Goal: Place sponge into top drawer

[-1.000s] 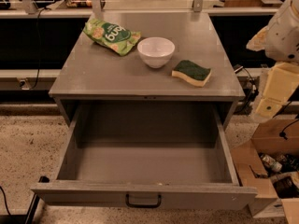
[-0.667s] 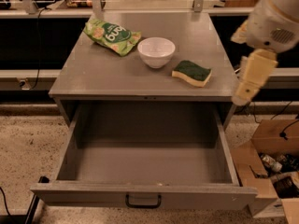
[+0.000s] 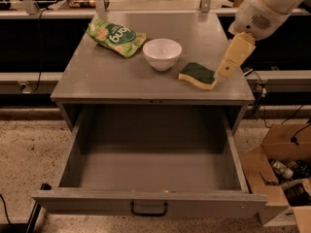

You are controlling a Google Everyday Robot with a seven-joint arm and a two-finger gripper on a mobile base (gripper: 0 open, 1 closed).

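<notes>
**Gripper beside the sponge, drawer pulled out**

In the camera view, the sponge (image 3: 197,74) lies flat on the grey tabletop (image 3: 107,76), near its front right corner. Its dark green scouring side faces up and the pale yellow foam shows along the near edge. The gripper (image 3: 227,67) comes down at a slant from the upper right, on a white and cream arm (image 3: 267,6). Its pale tip is just beside the sponge's right end; whether the two touch is unclear. Whether the gripper is released or clenched cannot be told from this angle, and it is not seen grasping anything.

Just left of the sponge stands a white bowl (image 3: 162,53), upright. A light green snack bag (image 3: 115,36) lies further left, towards the back of the tabletop.

Below the tabletop the top drawer (image 3: 87,204) stands pulled well out towards the camera. Its grey inside is in full view, and a dark bar handle (image 3: 148,209) sits at the middle of its front panel. The sponge is on the tabletop, not in the drawer.

On the speckled floor at the lower right sits an open cardboard box (image 3: 272,152) with some items in it.
</notes>
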